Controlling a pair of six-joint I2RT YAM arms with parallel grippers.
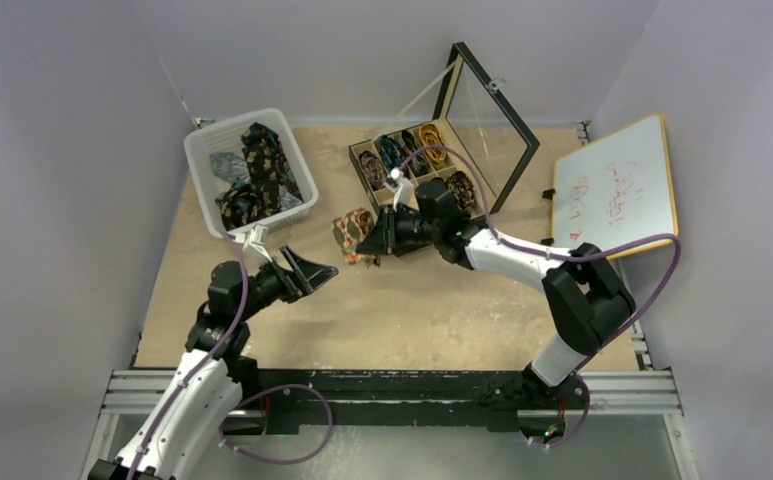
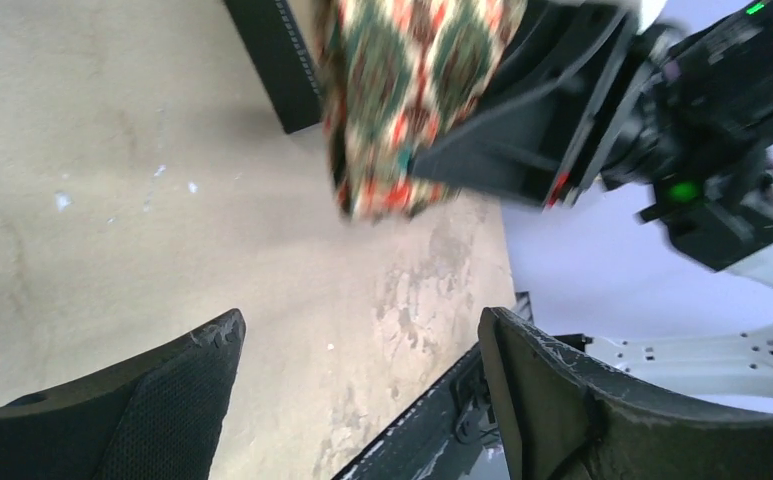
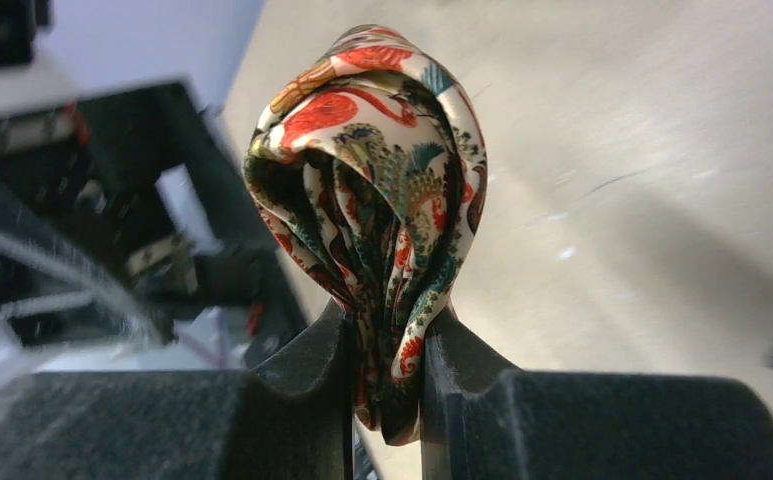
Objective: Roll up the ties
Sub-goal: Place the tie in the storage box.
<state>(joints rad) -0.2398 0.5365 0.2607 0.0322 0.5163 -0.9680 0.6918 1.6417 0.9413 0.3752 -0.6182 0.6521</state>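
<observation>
A rolled tie (image 3: 372, 190), cream with red and green paisley, is pinched at its lower end between the fingers of my right gripper (image 3: 387, 330), which is shut on it. From above, this coil (image 1: 352, 235) hangs well above the table, left of the black box, in the right gripper (image 1: 370, 240). My left gripper (image 1: 307, 270) stands open and empty a short way to the left of it. In the left wrist view the same tie (image 2: 412, 90) is ahead of the open left gripper (image 2: 362, 320), apart from it.
A white basket (image 1: 272, 218) at the back left holds several loose ties (image 1: 257, 165). A black compartment box (image 1: 355, 160) with its glass lid (image 1: 492, 120) raised holds several rolled ties (image 1: 402, 155). A whiteboard (image 1: 612, 185) leans at the right.
</observation>
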